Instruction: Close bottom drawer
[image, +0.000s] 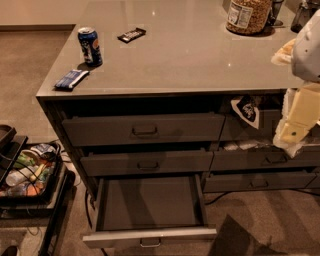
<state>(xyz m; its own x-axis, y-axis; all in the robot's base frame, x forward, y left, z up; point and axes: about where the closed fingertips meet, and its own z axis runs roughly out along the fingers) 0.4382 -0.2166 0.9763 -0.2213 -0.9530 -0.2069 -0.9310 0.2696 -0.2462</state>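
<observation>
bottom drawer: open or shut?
Open. The bottom drawer is pulled far out, its flat inside exposed. The gripper hangs at right, clear of it.

No wording can be read anywhere. The blue can (90, 46) at the left of the countertop (190, 60) carries pale markings that cannot be made out. The dark snack bar wrapper (131, 34) just beyond it bears light lettering, illegible. The jar (248, 15) at the far right has a white label (a panel of fine print, unreadable). The gripper (294, 131), at the right edge before the right-hand drawers (260, 160), shows no legible mark.
</observation>
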